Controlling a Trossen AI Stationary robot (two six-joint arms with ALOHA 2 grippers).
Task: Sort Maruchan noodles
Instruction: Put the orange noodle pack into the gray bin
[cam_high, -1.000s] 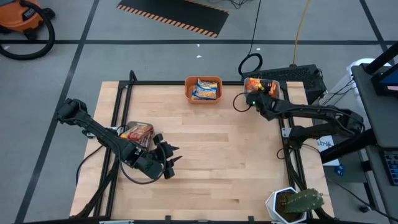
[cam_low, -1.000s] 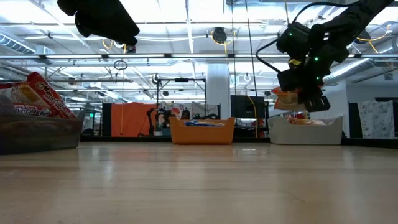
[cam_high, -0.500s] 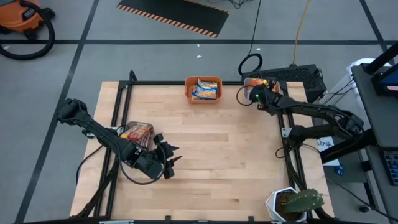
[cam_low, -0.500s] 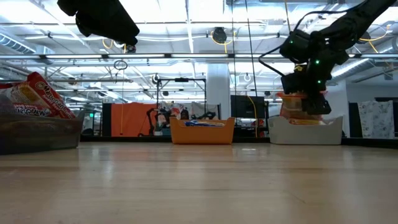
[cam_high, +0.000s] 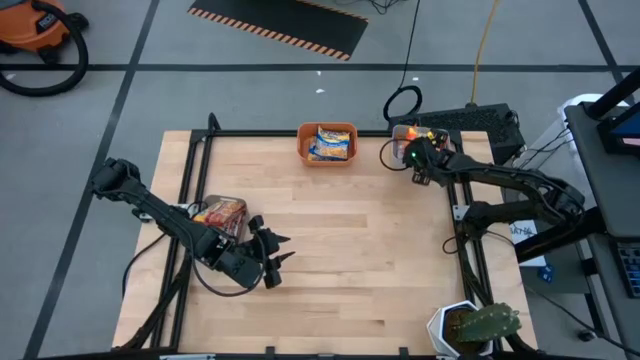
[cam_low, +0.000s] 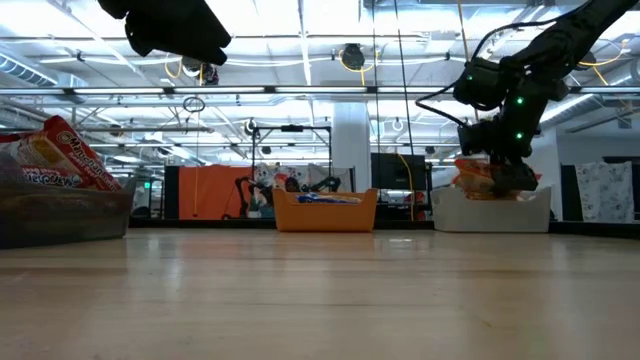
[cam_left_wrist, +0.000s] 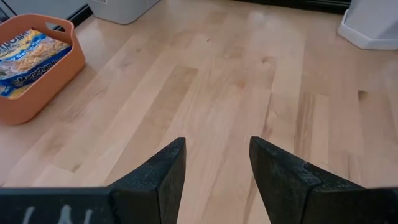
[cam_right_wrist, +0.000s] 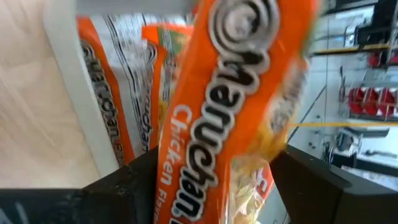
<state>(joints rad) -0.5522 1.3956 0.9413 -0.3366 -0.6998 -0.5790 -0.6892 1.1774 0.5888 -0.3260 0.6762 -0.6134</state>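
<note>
The right gripper (cam_high: 418, 160) (upper right) releases an orange Maruchan Chicken packet (cam_right_wrist: 236, 118) into the white bin (cam_low: 492, 210); the left gripper (cam_high: 272, 256) waits with fingers apart.

The right arm reaches to the far right corner of the table, and the right gripper (cam_high: 418, 158) there has its fingers opening around an orange packet (cam_right_wrist: 230, 118). The left arm is bent over the table's left side; the left gripper (cam_left_wrist: 216, 163) hangs with fingers apart.
</note>
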